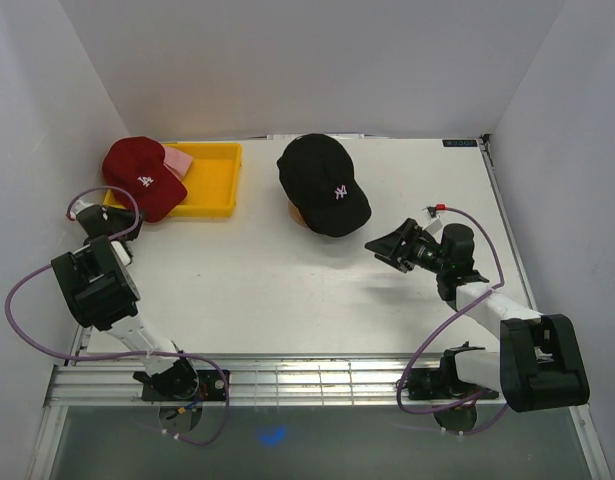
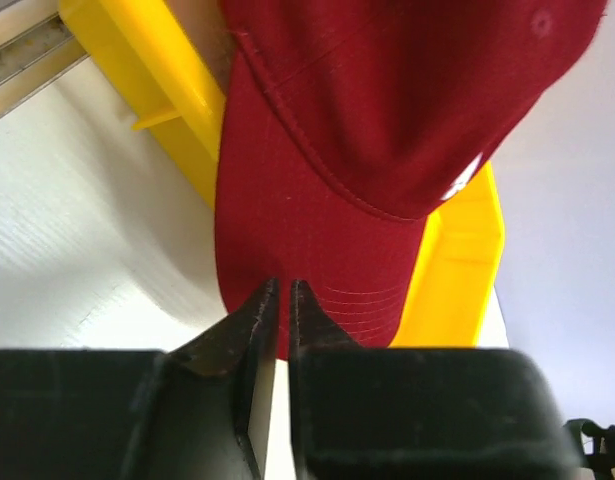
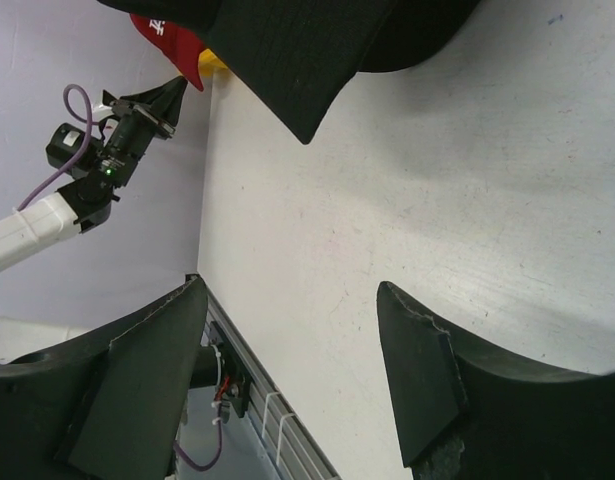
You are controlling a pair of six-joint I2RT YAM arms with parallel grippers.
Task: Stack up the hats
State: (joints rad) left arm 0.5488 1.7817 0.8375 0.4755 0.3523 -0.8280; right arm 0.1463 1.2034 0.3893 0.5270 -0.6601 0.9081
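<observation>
A red hat point(image 1: 139, 175) lies over the left end of the yellow tray point(image 1: 215, 182), with a pink hat point(image 1: 178, 160) peeking out beneath it. My left gripper point(image 1: 115, 217) is at the red hat's brim point(image 2: 317, 270). Its jaws are closed to a thin, empty slit beside the brim's front edge, and red fabric shows behind the slit. A black hat point(image 1: 322, 180) sits on a wooden stand point(image 1: 299, 215) mid-table. My right gripper point(image 1: 384, 246) hovers open just right of the black hat's brim point(image 3: 302, 70), nothing between its fingers.
The yellow tray stands at the back left against the side wall point(image 1: 32, 150). The metal rail point(image 1: 317, 385) runs along the near edge. Purple cables point(image 1: 27, 320) loop off both arms.
</observation>
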